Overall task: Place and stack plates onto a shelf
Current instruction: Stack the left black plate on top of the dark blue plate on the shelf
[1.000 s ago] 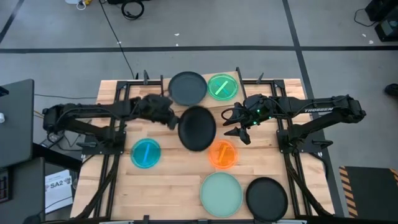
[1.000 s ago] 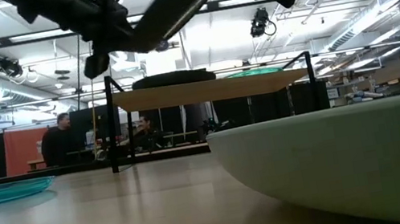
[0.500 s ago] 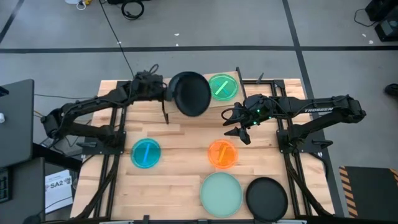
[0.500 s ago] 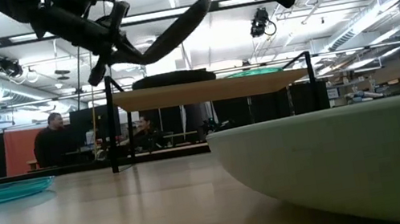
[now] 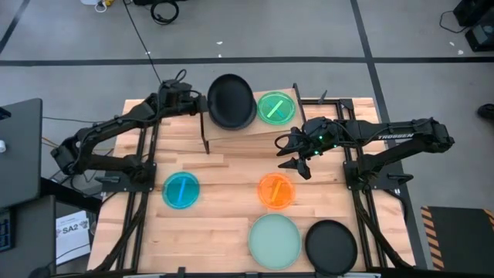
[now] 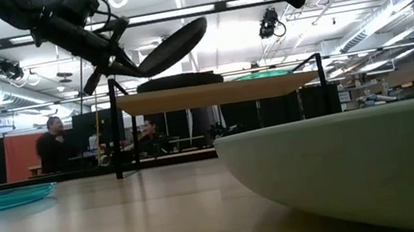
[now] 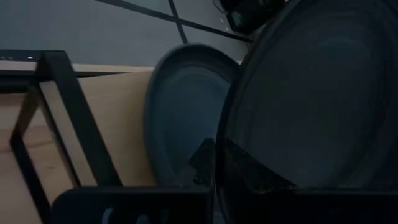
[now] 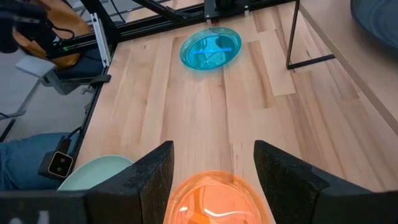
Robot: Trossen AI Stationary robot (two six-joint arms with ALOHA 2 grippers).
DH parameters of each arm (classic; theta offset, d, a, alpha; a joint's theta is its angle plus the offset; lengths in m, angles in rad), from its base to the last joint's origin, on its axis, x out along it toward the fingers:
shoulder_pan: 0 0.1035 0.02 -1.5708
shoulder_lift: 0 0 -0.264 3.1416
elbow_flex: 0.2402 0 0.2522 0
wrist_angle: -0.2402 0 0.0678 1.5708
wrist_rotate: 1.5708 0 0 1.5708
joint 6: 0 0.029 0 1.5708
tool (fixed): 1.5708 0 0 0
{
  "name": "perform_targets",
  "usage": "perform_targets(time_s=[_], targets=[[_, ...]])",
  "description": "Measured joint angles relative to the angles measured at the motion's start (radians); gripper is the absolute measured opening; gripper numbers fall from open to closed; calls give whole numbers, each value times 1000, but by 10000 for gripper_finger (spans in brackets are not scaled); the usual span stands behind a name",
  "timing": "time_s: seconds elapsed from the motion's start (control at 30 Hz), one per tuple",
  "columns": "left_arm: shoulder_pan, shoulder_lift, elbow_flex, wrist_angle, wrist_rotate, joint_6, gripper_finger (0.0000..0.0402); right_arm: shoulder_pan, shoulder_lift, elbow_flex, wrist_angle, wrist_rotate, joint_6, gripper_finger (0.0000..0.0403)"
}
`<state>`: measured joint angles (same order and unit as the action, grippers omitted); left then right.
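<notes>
My left gripper [image 5: 202, 105] is at the shelf's [image 5: 255, 127] left end, shut on a large black plate [image 5: 231, 100]. That plate hangs tilted above a second dark plate [image 7: 180, 112] lying on the shelf board [image 6: 211, 92]. A green translucent plate [image 5: 275, 108] lies on the shelf's right part. My right gripper [image 5: 297, 158] hovers open right of the shelf, above the orange plate [image 8: 211, 199], touching nothing. On the table lie a blue plate [image 5: 181, 190], a mint plate [image 5: 275, 240] and another black plate [image 5: 331, 244]. My left gripper pinches the black plate by its rim [image 7: 219, 163] on the side toward the table's left, one finger on each face. The fingers [image 6: 115, 57] come from the left, roughly level. The plate is lifted clear and tilted, its free edge [image 6: 201, 22] higher than the held edge.
The shelf's thin black legs [image 5: 206, 139] stand on the slatted table. The mint plate's side [image 6: 367, 165] fills the low view's foreground. Bare wood lies between the blue and orange plates. People [image 6: 56, 145] sit in the room behind the table.
My left gripper has carried the black plate from above the table's middle toward the far edge, still tilted. The plate now hangs over the dark plate on the shelf's left part.
</notes>
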<state>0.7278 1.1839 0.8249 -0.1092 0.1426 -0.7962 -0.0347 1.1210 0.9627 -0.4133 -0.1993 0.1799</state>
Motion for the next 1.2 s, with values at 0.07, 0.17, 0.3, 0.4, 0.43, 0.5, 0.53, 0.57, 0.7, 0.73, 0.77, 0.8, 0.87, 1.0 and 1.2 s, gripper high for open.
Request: perform_targets(time_s=[0.07, 0.17, 0.3, 0.4, 0.43, 0.5, 0.53, 0.57, 0.7, 0.73, 0.77, 0.8, 0.87, 1.0, 1.2], targets=[[3, 0, 0, -1, -8, 3, 16, 0, 0, 0, 0, 0, 0, 227], [3, 0, 0, -3, -36, 31, 16, 0, 0, 0, 0, 0, 0, 227], [3, 0, 1, -38, -71, 36, 16, 0, 0, 0, 0, 0, 0, 227], [3, 0, 1, -62, -81, 45, 16, 0, 0, 0, 0, 0, 0, 227], [3, 0, 1, -66, -82, 52, 16, 0, 0, 0, 0, 0, 0, 227], [3, 0, 1, -65, -83, 56, 16, 0, 0, 0, 0, 0, 0, 227], [3, 0, 1, -65, -83, 57, 16, 0, 0, 0, 0, 0, 0, 227], [3, 0, 1, -66, -86, 57, 16, 0, 0, 0, 0, 0, 0, 227], [3, 0, 1, -66, -97, 59, 22, 0, 0, 0, 0, 0, 0, 227], [3, 0, 1, -66, -98, 59, 26, 0, 0, 0, 0, 0, 0, 227], [3, 0, 1, -66, -98, 60, 30, 0, 0, 0, 0, 0, 0, 227], [3, 0, 1, -65, -97, 60, 35, 0, 0, 0, 0, 0, 0, 227], [3, 0, 1, -66, -98, 60, 41, 0, 0, 0, 0, 0, 0, 227], [3, 1, 1, -65, -98, 60, 43, 0, 0, 0, 0, 0, 0, 227], [3, 1, 1, -66, -98, 60, 45, 0, 0, 0, 0, 0, 0, 227]])
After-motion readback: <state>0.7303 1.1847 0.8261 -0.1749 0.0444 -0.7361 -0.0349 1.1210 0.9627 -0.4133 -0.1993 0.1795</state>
